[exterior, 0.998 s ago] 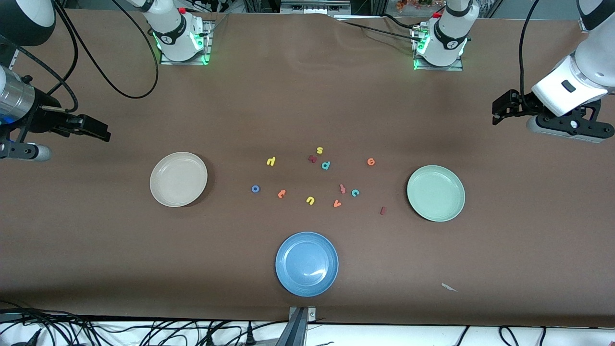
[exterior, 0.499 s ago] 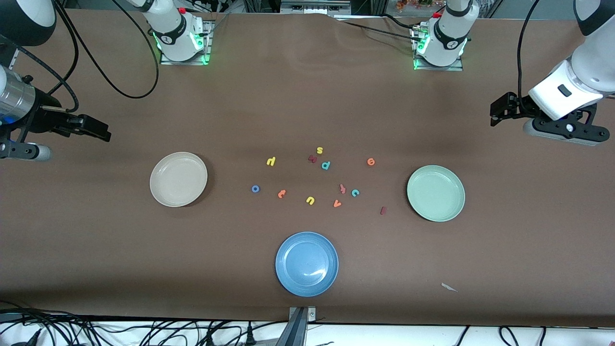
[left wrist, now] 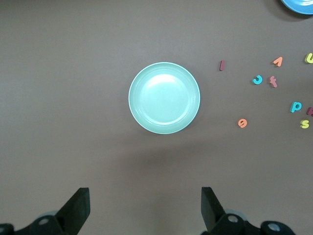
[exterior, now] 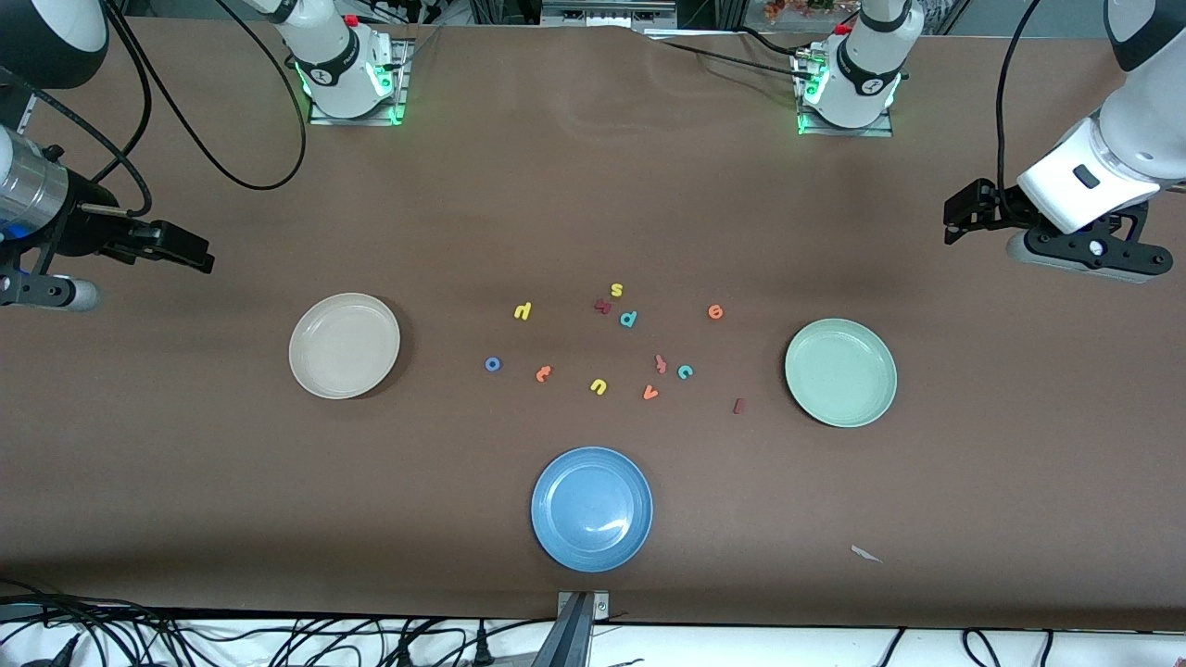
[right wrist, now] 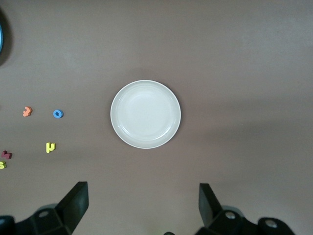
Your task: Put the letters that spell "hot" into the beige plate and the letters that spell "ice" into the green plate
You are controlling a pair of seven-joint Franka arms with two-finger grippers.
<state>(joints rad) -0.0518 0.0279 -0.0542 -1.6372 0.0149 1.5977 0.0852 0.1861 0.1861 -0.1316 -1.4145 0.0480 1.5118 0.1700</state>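
The left gripper (exterior: pixel 964 215) has hardly moved since the earlier frame, and the right gripper (exterior: pixel 181 248) stays where it was, waiting over bare table at its own end. From the front, both grippers hang in the air, holding nothing, each well apart from the letters. The beige plate (exterior: pixel 345 346) sits toward the right arm's end and the green plate (exterior: pixel 840 372) toward the left arm's end, both without letters in them; a blue plate (exterior: pixel 592 509) lies nearer the camera between them. Scattered on the table between the two plates are the yellow "h" (exterior: pixel 523 310), blue "o" (exterior: pixel 493 364) and orange "t" (exterior: pixel 544 373), nearer the beige plate, and the orange "e" (exterior: pixel 715 312), teal "c" (exterior: pixel 685 371) and dark red "i" (exterior: pixel 738 406), nearer the green plate. The left wrist view looks down on the green plate (left wrist: pixel 164 98), with the gripper's fingers (left wrist: pixel 77 209) spread wide apart and nothing between them; the "i" (left wrist: pixel 222 65), "c" (left wrist: pixel 257 79) and "e" (left wrist: pixel 242 123) lie beside the plate. The right wrist view shows the beige plate (right wrist: pixel 145 114), the fingers (right wrist: pixel 74 203) likewise spread wide, and the "o" (right wrist: pixel 57 114), "t" (right wrist: pixel 27 111) and "h" (right wrist: pixel 50 147) off to one side
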